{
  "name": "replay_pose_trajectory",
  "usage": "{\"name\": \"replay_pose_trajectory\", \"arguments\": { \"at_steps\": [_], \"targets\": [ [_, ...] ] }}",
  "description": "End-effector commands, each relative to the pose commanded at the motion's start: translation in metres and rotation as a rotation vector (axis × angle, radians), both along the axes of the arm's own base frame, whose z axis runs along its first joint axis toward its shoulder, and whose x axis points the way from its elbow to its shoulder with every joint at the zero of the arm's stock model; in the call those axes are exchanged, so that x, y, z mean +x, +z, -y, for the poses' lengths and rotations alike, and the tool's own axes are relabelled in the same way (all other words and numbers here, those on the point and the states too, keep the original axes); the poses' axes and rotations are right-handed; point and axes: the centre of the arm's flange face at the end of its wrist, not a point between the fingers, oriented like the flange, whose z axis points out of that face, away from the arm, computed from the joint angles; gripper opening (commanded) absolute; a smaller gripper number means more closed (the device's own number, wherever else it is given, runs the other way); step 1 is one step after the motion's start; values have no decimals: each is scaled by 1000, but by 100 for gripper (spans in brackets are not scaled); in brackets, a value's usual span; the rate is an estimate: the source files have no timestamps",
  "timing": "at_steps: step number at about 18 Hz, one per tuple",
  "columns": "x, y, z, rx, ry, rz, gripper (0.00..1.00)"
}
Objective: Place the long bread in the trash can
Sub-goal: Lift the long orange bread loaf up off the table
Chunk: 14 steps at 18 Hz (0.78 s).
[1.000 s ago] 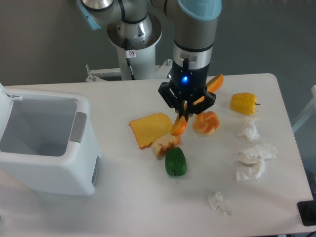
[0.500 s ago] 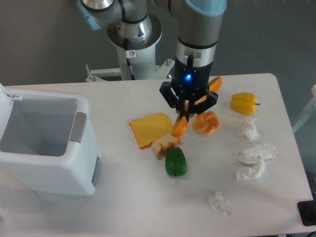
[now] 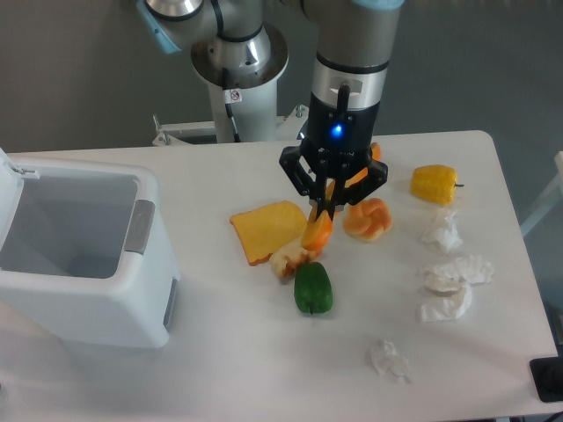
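light: bright, even, overhead | shadows: soft, short | focus: sharp | glare: none | distortion: slight

One long bread (image 3: 318,230), one flat toast slice (image 3: 266,228), one knotted bun (image 3: 368,220) and one small pale bread piece (image 3: 288,260) make four bread items on the table (image 3: 220,352). There is one green pepper (image 3: 312,288) and one yellow pepper (image 3: 435,183). Four crumpled white paper wads lie at the right, at (image 3: 442,232), (image 3: 456,272), (image 3: 444,305) and (image 3: 388,359), and one trash can (image 3: 79,259) stands at the left.
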Motion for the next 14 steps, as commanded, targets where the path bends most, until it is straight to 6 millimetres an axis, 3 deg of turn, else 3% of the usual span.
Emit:
{"name": "replay_pose_trajectory", "arguments": {
  "at_steps": [5,9,14],
  "targets": [
    [2,10,-5,102,4,27,0],
    [13,38,-10,218,103,12,0],
    [39,70,-6,304,52,19,0]
  ]
}}
